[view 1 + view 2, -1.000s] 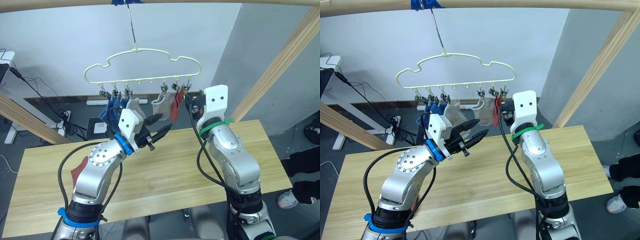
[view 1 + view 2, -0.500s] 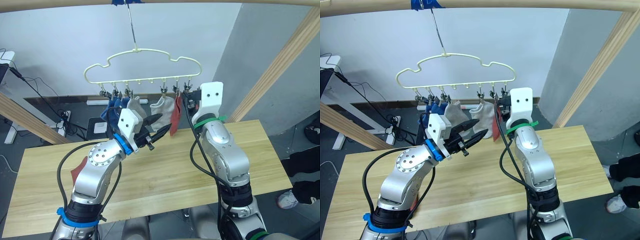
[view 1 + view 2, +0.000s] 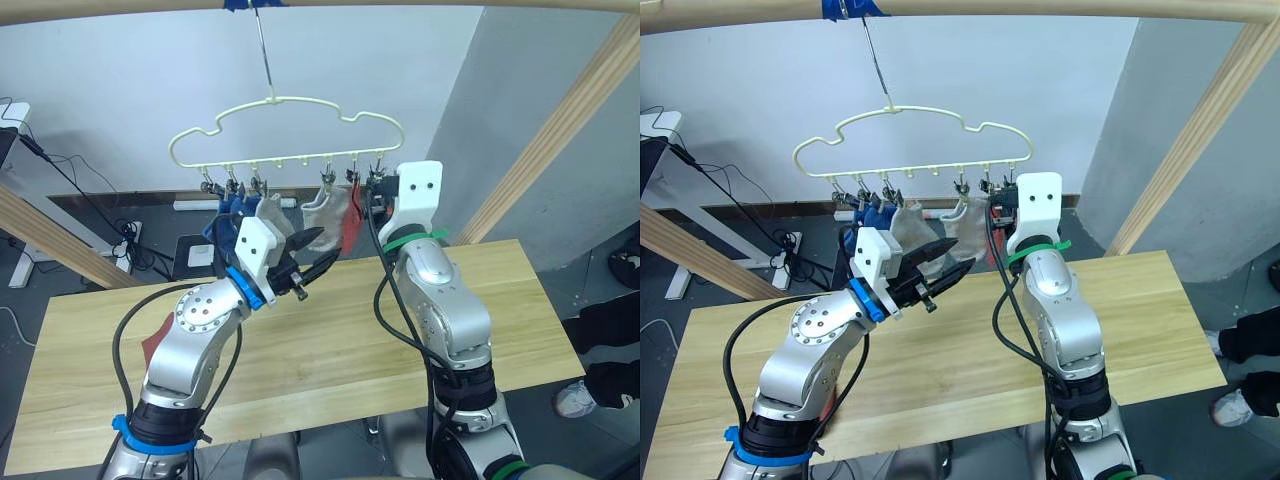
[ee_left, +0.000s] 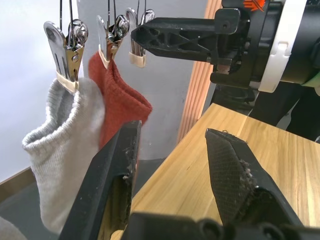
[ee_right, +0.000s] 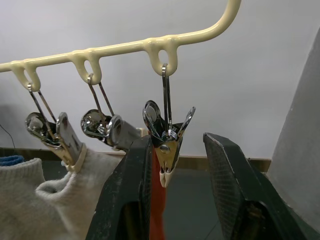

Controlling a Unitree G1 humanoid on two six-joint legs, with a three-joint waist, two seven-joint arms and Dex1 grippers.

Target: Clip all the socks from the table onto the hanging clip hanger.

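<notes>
The pale-yellow clip hanger (image 3: pixel 285 125) hangs above the far side of the table (image 3: pixel 330 350). Blue socks (image 3: pixel 228 208), two grey socks (image 3: pixel 268 215) (image 4: pixel 60 135) and a rust-red sock (image 4: pixel 120 105) hang clipped to it. Another red sock (image 3: pixel 155 340) lies on the table, partly hidden behind my left arm. My left gripper (image 4: pixel 175 165) is open and holds nothing, just below the hanging grey and red socks. My right gripper (image 5: pixel 177 142) is open, its fingers on either side of the bare end clip (image 5: pixel 167 132) without touching it.
A thick wooden rail with blue tape (image 3: pixel 255 4) carries the hanger's hook. Slanted wooden posts stand at the right (image 3: pixel 570 110) and left (image 3: pixel 50 240). A person's shoe (image 3: pixel 575 398) shows beyond the table's right end. Cables lie on the floor behind.
My right gripper has shifted slightly left, up to the hanger's end clip. The left arm and the socks have stayed in place.
</notes>
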